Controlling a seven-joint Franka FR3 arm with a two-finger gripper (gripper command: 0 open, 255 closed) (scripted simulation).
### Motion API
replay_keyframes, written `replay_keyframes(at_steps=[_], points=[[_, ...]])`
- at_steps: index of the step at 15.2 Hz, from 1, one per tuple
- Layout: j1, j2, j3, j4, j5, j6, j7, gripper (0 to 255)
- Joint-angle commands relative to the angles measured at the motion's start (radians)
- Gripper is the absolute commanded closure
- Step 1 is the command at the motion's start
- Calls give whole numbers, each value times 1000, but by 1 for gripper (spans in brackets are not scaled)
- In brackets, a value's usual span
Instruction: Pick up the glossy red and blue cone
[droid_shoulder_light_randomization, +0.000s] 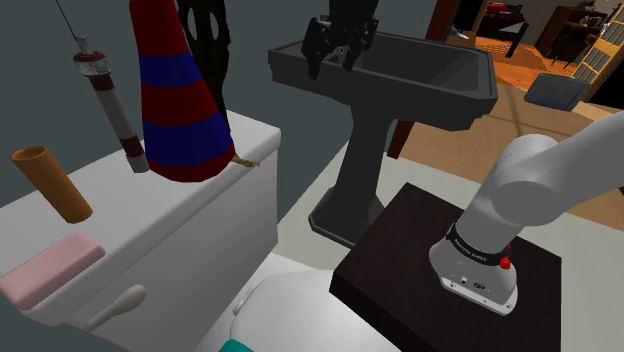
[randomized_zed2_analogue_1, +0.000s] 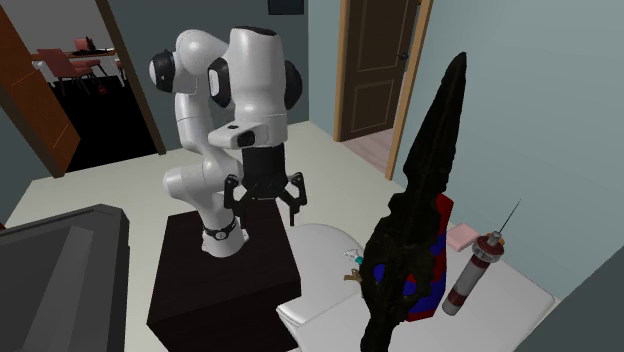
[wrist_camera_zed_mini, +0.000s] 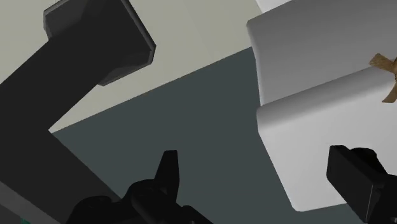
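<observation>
No text, label, brand, number or sign can be read. Dark band (droid_shoulder_light_randomization: 478, 250) round the foot of the arm (droid_shoulder_light_randomization: 540, 180), just above the stand (droid_shoulder_light_randomization: 400, 250), carries faint pale marks, possibly lettering, too small to make out.

Bathroom, grey-blue walls (randomized_zed2_analogue_1: 520, 110), pale floor (droid_shoulder_light_randomization: 300, 205).
Dark pedestal sink (droid_shoulder_light_randomization: 400, 70) upper middle of the shoulder view, white toilet (droid_shoulder_light_randomization: 200, 215) lower left; brown door (randomized_zed2_analogue_1: 378, 65) atop the second exterior view.

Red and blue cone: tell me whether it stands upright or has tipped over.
Upright. The cone stands on its wide base on the white tank top, narrowing upward past the shoulder view's top edge.
</observation>
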Motion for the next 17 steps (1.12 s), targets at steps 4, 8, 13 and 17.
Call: replay_keyframes(at_steps=[4,8,13,17], points=[[-32,84,128,110,-56,85,142,0],[-77,153,236,205,-135,136,259,0],[-157,255,398,349,-279,165,421,0],[-242,365,567,489,-452,147,568,0]])
